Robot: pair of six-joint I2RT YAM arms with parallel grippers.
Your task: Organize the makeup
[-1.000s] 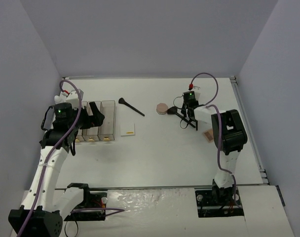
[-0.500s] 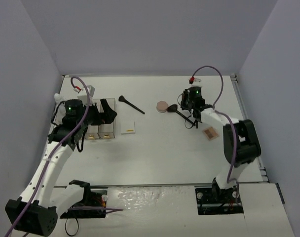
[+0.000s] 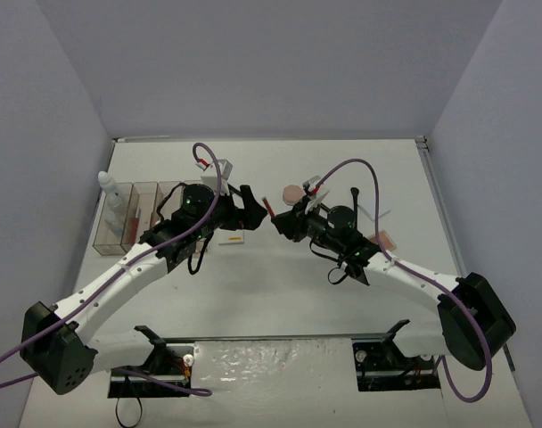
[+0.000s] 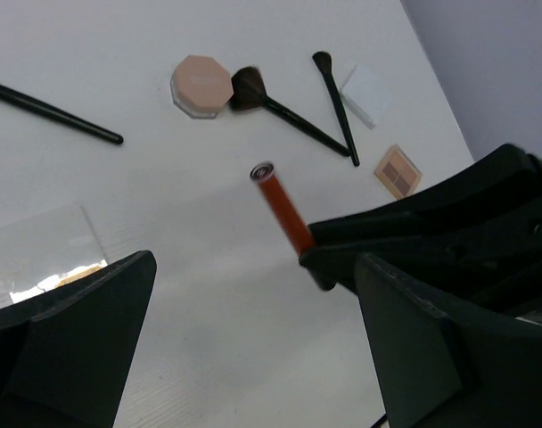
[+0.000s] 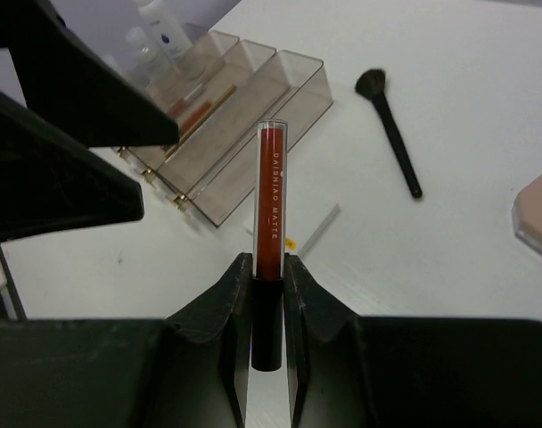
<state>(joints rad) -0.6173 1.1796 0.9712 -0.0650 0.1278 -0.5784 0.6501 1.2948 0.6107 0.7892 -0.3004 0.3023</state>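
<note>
Glossy clear-plastic lip tube (image 5: 272,192); transparent smooth plastic bins (image 5: 253,98); matt table (image 5: 458,259)

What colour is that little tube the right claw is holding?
Orange-red tube, black base; clearest in the right wrist view.

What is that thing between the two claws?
A red lip gloss tube, gripped by the right gripper, its tip pointing toward the open left gripper. The right wrist view shows it.

Left gripper (image 3: 257,202) and right gripper (image 3: 279,223), clutching a red tube (image 5: 271,196), have converged
</note>
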